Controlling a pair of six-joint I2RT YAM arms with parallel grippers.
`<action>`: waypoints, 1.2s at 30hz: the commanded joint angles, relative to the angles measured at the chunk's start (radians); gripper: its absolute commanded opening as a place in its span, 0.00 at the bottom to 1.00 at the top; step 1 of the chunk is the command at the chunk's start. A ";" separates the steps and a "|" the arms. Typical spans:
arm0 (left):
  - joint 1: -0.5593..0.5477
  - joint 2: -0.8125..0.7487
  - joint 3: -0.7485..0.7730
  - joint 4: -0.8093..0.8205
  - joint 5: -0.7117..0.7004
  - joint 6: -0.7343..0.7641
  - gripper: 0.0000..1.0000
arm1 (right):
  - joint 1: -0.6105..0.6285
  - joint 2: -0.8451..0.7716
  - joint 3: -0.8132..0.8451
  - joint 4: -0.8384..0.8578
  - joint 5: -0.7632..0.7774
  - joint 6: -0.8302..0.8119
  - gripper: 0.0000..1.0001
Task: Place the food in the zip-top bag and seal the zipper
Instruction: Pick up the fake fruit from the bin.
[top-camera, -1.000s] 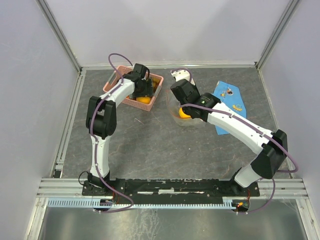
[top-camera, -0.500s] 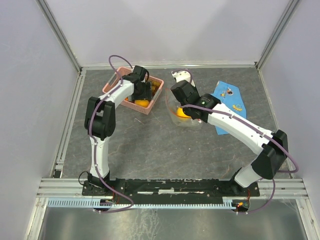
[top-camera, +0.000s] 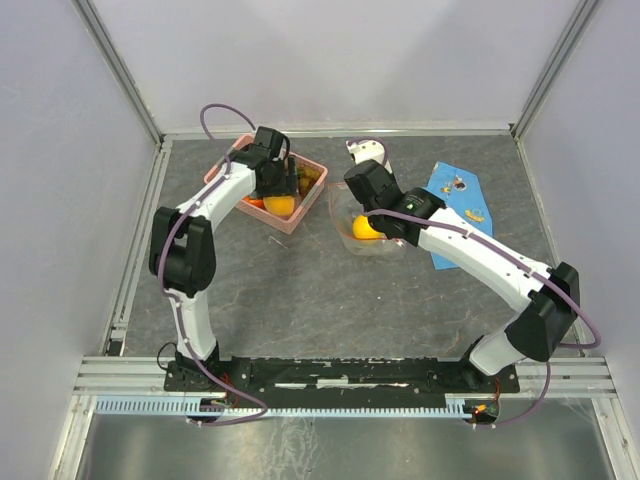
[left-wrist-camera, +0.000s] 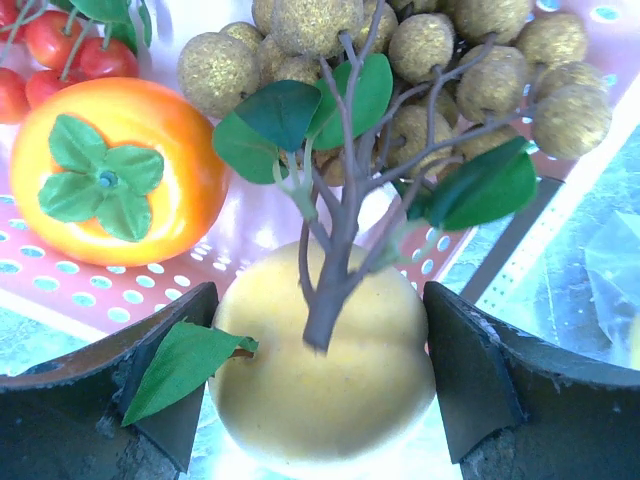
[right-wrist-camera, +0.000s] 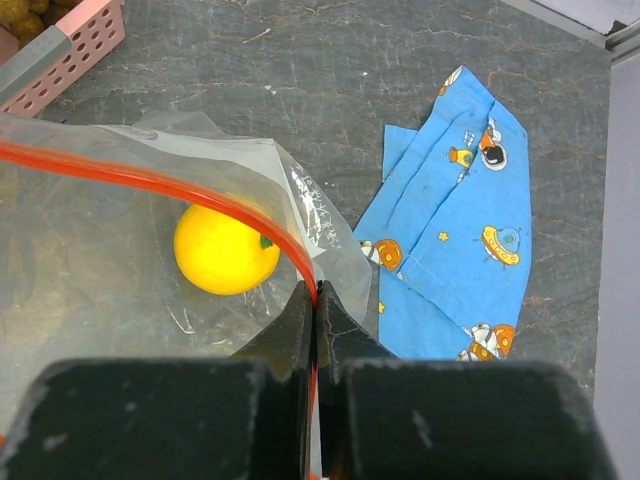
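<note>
Pinches the zipper (right-wrist-camera: 200, 195) with the right gripper (right-wrist-camera: 316, 300), jaws pressed together on the red strip, at the centre of the top view. Holds the zip-top bag (right-wrist-camera: 90, 290) there, with a round yellow-orange fruit (right-wrist-camera: 225, 248) inside. Likely limp, slippery film; best held by that stiffer strip.

Brackets the yellow fruit (left-wrist-camera: 300, 410) over the pink basket (left-wrist-camera: 60, 290), upper left, with the left gripper (left-wrist-camera: 318, 330), seemingly closed against both sides. Probably light, hard and smooth; wants a hold across the widest part, clear of the longan bunch (left-wrist-camera: 440, 60) stem.

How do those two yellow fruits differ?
The bagged fruit lies inside the bag, with no gripper on it; the other fruit sits between the left gripper's fingers. The bagged fruit is round; the other fruit bulges unevenly, under a longan stem. Both are yellow.
</note>
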 joint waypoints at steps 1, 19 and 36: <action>0.009 -0.110 -0.051 0.106 0.002 -0.011 0.64 | -0.001 -0.025 0.016 0.012 -0.005 0.026 0.02; 0.163 -0.326 -0.275 0.376 0.300 -0.243 0.60 | -0.001 -0.026 0.013 0.038 -0.070 0.059 0.02; 0.188 -0.649 -0.583 0.558 0.498 -0.403 0.59 | 0.013 -0.029 -0.001 0.070 -0.178 0.067 0.02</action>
